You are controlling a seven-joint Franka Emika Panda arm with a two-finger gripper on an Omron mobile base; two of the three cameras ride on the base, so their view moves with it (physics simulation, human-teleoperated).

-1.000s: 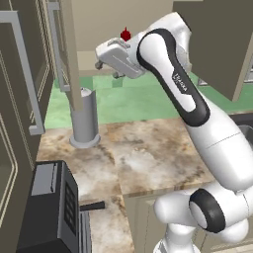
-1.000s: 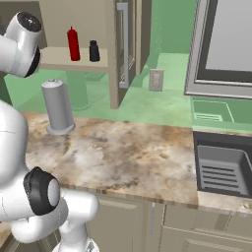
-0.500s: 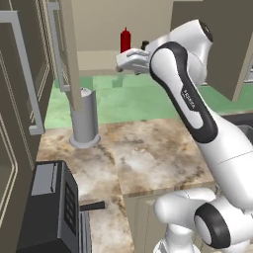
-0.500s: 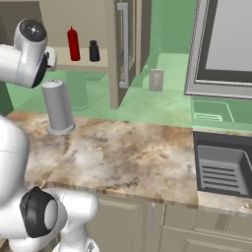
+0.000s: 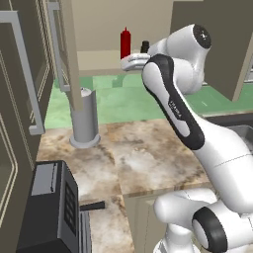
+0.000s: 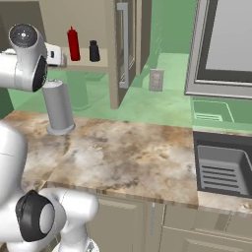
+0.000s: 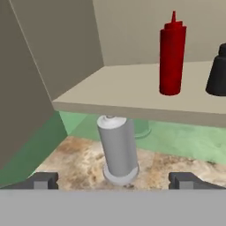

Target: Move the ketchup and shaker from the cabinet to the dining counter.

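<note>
The ketchup (image 7: pixel 172 57), a red bottle, stands upright on the open cabinet's shelf (image 7: pixel 128 95), with the black shaker (image 7: pixel 218 73) just to its right at the frame edge. From the right base, the ketchup (image 6: pixel 74 44) and shaker (image 6: pixel 94 51) stand side by side. My gripper (image 7: pixel 114 181) is open with nothing between its fingertips, in front of the shelf edge, short of the bottle and off to its left. My white hand (image 6: pixel 55 54) hovers at shelf height. In the left base view my arm partly hides the shaker (image 5: pixel 145 45), beside the ketchup (image 5: pixel 125 43). The dining counter is out of view.
A tall grey cylinder (image 5: pixel 85 118) on a round base stands on the marble worktop (image 6: pixel 133 152) below the shelf. The cabinet door (image 6: pixel 125 44) hangs open to the right of the shelf. A black coffee machine sits near left and a sink (image 6: pixel 221 165) at right.
My arm has swung toward the cabinet and brought the hand up to the shelf front; the ketchup now shows clear of the hand in the left base view. The jaws stayed open.
</note>
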